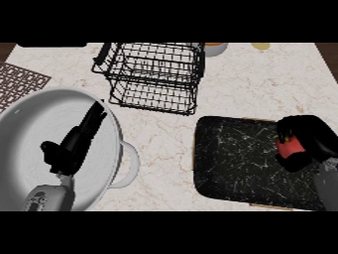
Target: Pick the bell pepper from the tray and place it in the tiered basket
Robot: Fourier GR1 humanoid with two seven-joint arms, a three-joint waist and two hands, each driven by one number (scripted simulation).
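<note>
Counter [274,84]: pale cream marble, thin rust-pink veins. Tray [237,158]: black, scribbled with white veins, tan trim at the edge. Pepper [289,145]: red. Right hand [314,139] and left hand [73,146]: black. Forearms [337,191]: grey. Basket [157,74]: black wire grid. Pot [25,129]: plain white, greying inside. Mat [7,84]: brown lattice. Far edge: orange thing [215,46], yellow thing [260,45].

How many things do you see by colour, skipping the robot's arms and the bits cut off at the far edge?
Black: 2, tiered basket and tray.
White: 1, pot.
Red: 1, bell pepper, held in the right hand.
Brown: 1, lattice mat.
Total: 5.
</note>
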